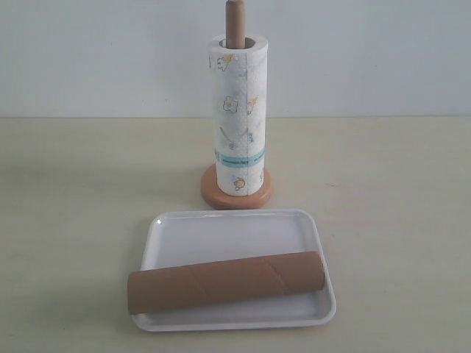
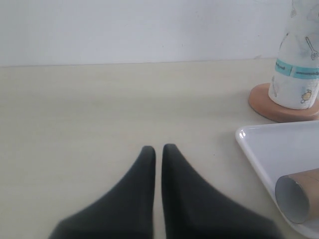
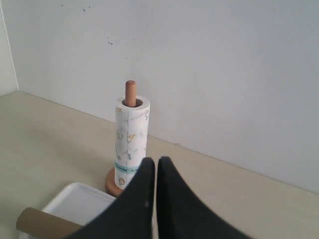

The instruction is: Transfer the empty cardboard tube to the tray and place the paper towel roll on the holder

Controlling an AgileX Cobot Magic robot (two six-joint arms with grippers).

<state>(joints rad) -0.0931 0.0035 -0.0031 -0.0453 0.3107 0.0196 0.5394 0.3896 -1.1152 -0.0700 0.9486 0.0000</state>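
The paper towel roll (image 1: 239,118) stands upright on the holder (image 1: 235,18), whose pole tip pokes out of the core and whose disc base (image 1: 221,197) shows below. The empty cardboard tube (image 1: 224,281) lies across the white tray (image 1: 228,232), one end overhanging the rim. Neither gripper shows in the exterior view. My left gripper (image 2: 158,148) is shut over bare table, left of the tray (image 2: 264,149), tube end (image 2: 294,199) and roll (image 2: 298,69). My right gripper (image 3: 156,160) is shut and holds nothing, with the roll (image 3: 130,139), tray (image 3: 79,201) and tube (image 3: 42,222) beyond it.
A plain white wall (image 1: 110,51) rises behind the beige table (image 1: 73,220). A wall corner (image 3: 7,45) shows in the right wrist view.
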